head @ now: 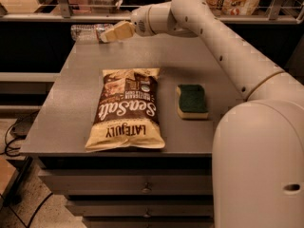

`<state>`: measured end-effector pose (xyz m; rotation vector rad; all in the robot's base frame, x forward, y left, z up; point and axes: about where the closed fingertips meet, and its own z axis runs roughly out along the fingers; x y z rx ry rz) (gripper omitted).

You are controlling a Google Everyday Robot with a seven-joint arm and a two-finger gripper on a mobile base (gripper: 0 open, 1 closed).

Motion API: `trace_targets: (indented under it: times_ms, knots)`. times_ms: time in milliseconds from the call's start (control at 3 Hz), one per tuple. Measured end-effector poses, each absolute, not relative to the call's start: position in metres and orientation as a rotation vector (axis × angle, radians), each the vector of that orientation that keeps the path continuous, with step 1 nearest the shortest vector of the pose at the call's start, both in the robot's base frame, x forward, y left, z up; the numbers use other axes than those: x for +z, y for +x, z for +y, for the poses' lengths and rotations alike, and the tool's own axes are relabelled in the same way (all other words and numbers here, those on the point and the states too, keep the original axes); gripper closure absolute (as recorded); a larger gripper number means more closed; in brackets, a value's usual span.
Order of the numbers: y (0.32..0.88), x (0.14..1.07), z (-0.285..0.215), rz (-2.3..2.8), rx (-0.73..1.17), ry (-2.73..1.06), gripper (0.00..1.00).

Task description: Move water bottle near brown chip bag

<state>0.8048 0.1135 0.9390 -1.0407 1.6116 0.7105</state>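
The robot's white arm [223, 46] is stretched from the lower right of the frame across to the upper left, a reach that is judged to be needed because the thing to be moved lies at the far corner of the grey table [71, 108]. The brown chip bag [127, 109] is laid flat in the middle of the frame, towards the lower edge of the table top, its tan and dark-brown face turned up and its white "Sea Salt" script seen upside down; as the goal, it is judged to be left where it is. A green-and-yellow sponge [192, 101] is set to the right of the bag, apart from it, and is no part of the task. The water bottle [85, 32] is found in the upper left of the frame, lying on its side at the table's far edge, well apart from the bag; it is seen as small, clear and crinkled. The gripper [114, 32] is held just at the bottle's right end, seemingly touching it; whether it is wide, narrow or closed on the bottle cannot be told
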Motion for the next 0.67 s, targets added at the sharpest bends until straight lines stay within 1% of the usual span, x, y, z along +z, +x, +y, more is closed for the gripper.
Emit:
trace_targets:
  times_ms: [667]
  knots:
    - [0.842,0.916,0.133,1.652,0.682,-0.992,0.0]
